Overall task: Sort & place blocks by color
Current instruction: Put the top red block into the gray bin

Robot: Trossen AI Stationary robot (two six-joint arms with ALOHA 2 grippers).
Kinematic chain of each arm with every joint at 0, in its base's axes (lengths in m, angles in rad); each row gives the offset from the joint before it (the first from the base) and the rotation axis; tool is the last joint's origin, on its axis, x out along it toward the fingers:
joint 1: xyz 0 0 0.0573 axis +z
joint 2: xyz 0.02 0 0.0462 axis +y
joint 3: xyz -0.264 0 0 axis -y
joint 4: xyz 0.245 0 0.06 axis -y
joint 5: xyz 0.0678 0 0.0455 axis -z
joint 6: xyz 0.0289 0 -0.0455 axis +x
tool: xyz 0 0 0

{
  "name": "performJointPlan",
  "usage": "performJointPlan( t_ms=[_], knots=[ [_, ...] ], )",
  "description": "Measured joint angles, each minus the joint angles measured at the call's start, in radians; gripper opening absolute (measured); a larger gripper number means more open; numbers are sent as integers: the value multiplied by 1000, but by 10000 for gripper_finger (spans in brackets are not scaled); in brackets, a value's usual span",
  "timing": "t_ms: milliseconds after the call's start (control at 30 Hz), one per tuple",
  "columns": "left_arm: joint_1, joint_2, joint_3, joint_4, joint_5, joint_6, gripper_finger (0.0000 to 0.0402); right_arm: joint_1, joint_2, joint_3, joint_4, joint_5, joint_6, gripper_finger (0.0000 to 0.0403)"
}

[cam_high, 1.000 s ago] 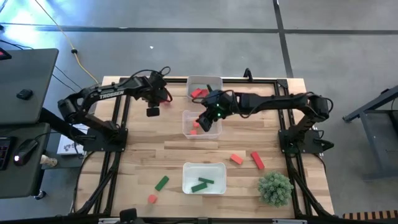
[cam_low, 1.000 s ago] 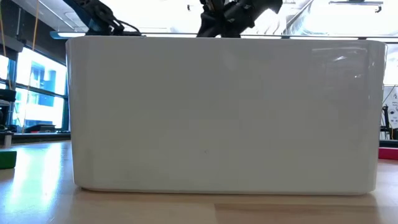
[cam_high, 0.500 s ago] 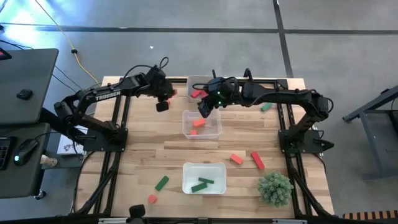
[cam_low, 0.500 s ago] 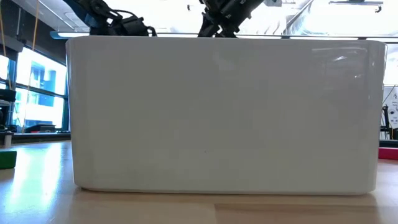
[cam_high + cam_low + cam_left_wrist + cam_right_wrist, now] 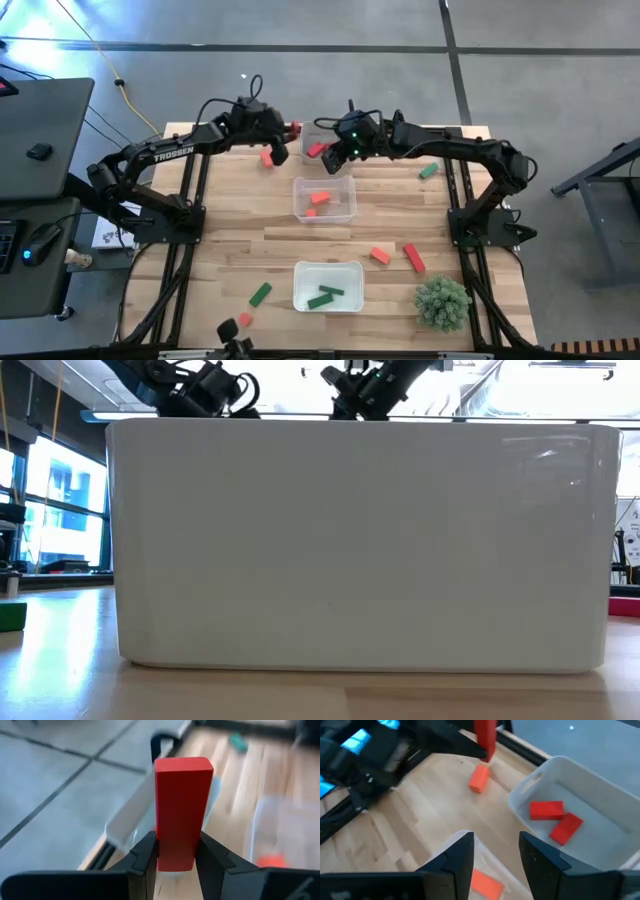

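The left gripper (image 5: 175,857) is clamped on a crimson block (image 5: 181,810), held upright between its fingers, and in the high view it sits at the table's far edge just beside the far clear tray (image 5: 345,135), where two more red blocks (image 5: 555,821) already lie. The right gripper (image 5: 495,852) hovers near that tray and the middle tray (image 5: 350,205), jaws apart and empty. The step in hand looks like delivering the crimson block to the far tray — best done by carrying it fully over the rim before lowering, keeping it upright so it clears the wall, and letting go only once it is inside; the right arm is close, so the left should keep its path clear of it. An orange block (image 5: 267,158) rests on the wood near the left gripper, outside any tray. The left arm bears white lettering that looks like "TROSSEN".
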Motion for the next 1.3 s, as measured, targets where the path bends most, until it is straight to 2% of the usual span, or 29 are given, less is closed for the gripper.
performJointPlan(
  t_ms=[233,367,633,933,1300],
  knots=[
    [0,0,0,230,58,-45,82,-83,0,0,0,-12,-24,146],
    [0,0,3,291,61,-46,82,-124,0,0,0,-53,-25,146],
    [-5,85,126,219,61,-31,82,-171,0,0,0,-93,-48,146],
    [-2,295,301,18,60,-23,82,-176,0,-1,0,-102,-69,146],
    [-6,481,344,-77,86,-25,82,-174,0,-1,-75,-113,-35,146]
  ],
)
